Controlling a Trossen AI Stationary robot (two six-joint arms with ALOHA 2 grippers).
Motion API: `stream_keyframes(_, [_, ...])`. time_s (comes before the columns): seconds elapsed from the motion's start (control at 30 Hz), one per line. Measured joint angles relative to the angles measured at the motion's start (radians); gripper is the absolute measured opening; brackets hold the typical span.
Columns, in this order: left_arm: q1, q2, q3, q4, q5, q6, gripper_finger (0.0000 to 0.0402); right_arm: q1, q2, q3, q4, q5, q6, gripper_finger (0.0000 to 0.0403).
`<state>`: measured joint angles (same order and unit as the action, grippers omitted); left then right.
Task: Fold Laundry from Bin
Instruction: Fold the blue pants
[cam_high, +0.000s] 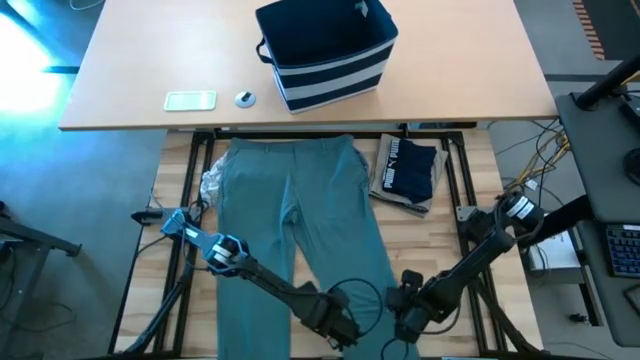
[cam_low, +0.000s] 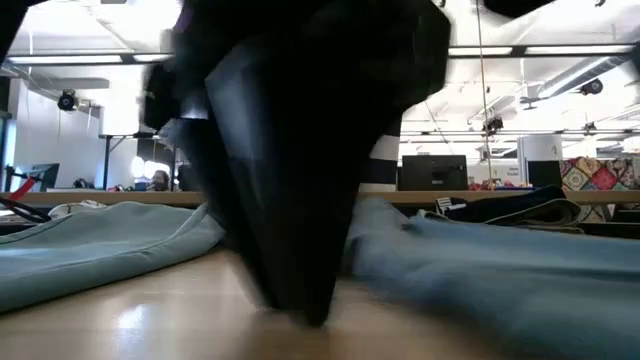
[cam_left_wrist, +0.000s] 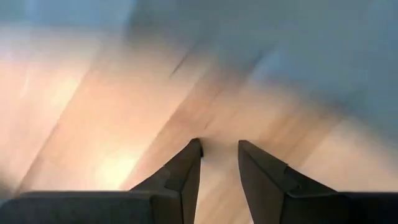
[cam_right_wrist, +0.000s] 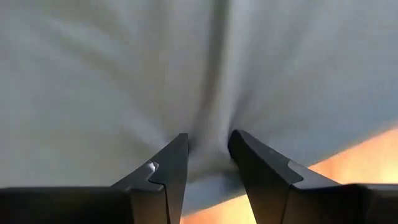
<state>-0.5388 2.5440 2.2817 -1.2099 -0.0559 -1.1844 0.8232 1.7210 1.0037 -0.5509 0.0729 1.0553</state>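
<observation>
— Where was the garment when you came down on it?

— The teal-green trousers (cam_high: 300, 215) lay flat on the wooden tabletop (cam_high: 440, 240), legs running toward me, waist up near the bin (cam_high: 330, 55), which stood on the far desk. The navy garment (cam_high: 410, 170) sat just beside them.

— How did you expect the cloth to handle?

— Soft, light and limp, I judged. It would sag and slide, so the leg hems looked the best places to pinch, one per side.

— And your pose?

— Both arms reached low to the near edge. My right fingers (cam_right_wrist: 208, 149) stood parted with a ridge of teal cloth bunched between them. My left fingers (cam_left_wrist: 219, 152) were parted too, tips over bare wood just beside the fabric, holding nothing.
</observation>
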Motion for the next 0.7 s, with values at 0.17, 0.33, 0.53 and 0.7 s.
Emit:
stream_keyframes(0.17, [-0.003, -0.035, 0.048, -0.054, 0.009, -0.002, 0.0094, 0.000, -0.121, 0.080, -0.060, -0.046, -0.141, 0.0137])
stream_keyframes(0.33, [0.038, -0.150, 0.034, -0.131, -0.084, 0.018, 0.0094, -0.131, -0.302, 0.125, -0.213, 0.167, -0.294, 0.0144])
stream_keyframes(0.53, [0.153, -0.281, -0.046, -0.297, -0.184, 0.132, 0.0094, -0.530, -0.507, 0.081, -0.249, 0.275, -0.472, 0.0146])
stream_keyframes(0.7, [0.277, -0.476, -0.278, -0.291, -0.272, 0.250, 0.0094, -0.966, -0.521, 0.076, -0.217, 0.194, -0.564, 0.0146])
